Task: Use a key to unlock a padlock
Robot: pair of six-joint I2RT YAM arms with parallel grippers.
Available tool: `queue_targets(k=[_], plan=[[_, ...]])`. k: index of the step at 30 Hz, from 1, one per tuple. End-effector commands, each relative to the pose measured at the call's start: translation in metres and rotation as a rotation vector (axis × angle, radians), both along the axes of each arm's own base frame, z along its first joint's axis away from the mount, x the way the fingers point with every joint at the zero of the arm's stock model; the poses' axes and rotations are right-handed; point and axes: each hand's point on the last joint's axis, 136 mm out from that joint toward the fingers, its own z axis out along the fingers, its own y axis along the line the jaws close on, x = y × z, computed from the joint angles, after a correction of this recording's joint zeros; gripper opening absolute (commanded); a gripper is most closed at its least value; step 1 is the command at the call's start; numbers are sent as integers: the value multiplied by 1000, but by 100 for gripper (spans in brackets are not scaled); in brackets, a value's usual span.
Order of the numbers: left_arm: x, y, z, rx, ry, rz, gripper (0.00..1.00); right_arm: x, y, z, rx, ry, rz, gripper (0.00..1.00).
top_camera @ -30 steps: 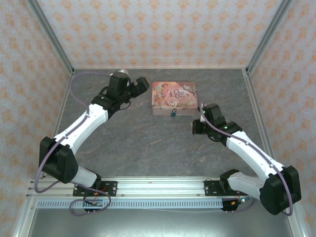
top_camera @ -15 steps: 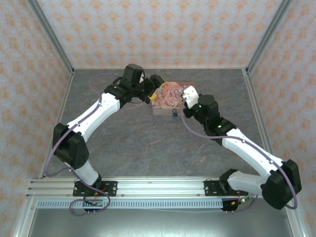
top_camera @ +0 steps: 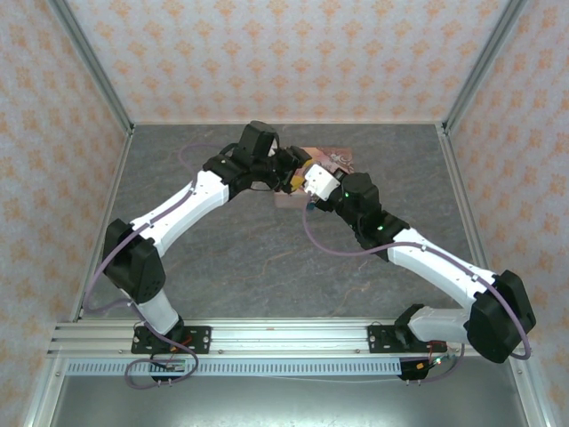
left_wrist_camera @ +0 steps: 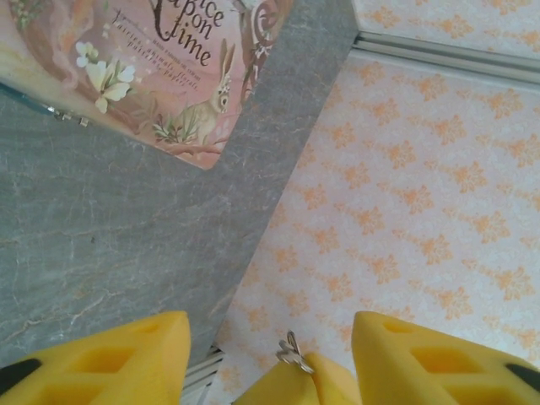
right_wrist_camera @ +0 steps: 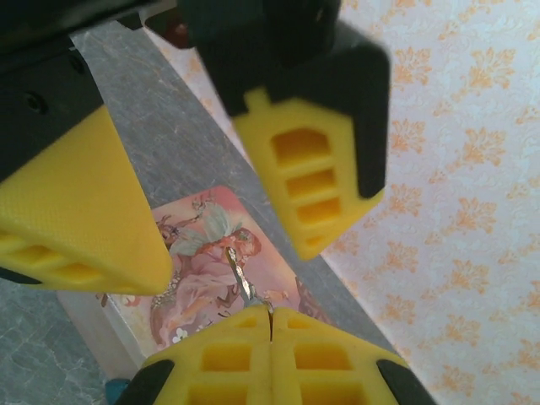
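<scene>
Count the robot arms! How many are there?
2. The left arm reaches in from the near left, the right arm from the near right; both meet at the pink box.

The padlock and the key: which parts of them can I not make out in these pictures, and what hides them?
Padlock, top external view: a tiny blue speck at the front of the pink box; too small to tell the shackle's state.
Padlock, right wrist view: a teal scrap, perhaps it, is cut off by the bottom edge.
Key, right wrist view: its head is hidden between the shut fingers of the right pincer.
</scene>
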Motion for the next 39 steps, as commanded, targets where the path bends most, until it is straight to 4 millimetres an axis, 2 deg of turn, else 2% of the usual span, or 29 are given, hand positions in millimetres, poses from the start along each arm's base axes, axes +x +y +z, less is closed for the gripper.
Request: queue_targets(k=[1, 13, 23, 25, 27, 30, 34, 39], plan=[[4, -11, 12, -40, -10, 1, 50, -1, 0, 12, -2, -52, -1, 0], [3, -15, 8, -29, 1, -7, 28, -2, 0, 9, -18, -54, 3, 0], [3, -11, 6, 4, -10, -8, 5, -5, -1, 11, 10, -40, 4, 0], [3, -9, 8, 23, -28, -13, 0, -5, -1, 11, 25, -29, 0, 12], [5, -7, 12, 49, -67, -27, 0, -5, -1, 10, 49, -12, -6, 26], [9, -6, 23, 87, -163, -71, 0, -13, -3, 20, 104, 26, 7, 42], [14, -3, 39, 154, -310, -133, 0, -23, -7, 24, 237, 170, 64, 53], [18, 6, 70, 242, -554, -175, 0, -33, -22, 47, 572, 328, 168, 69]])
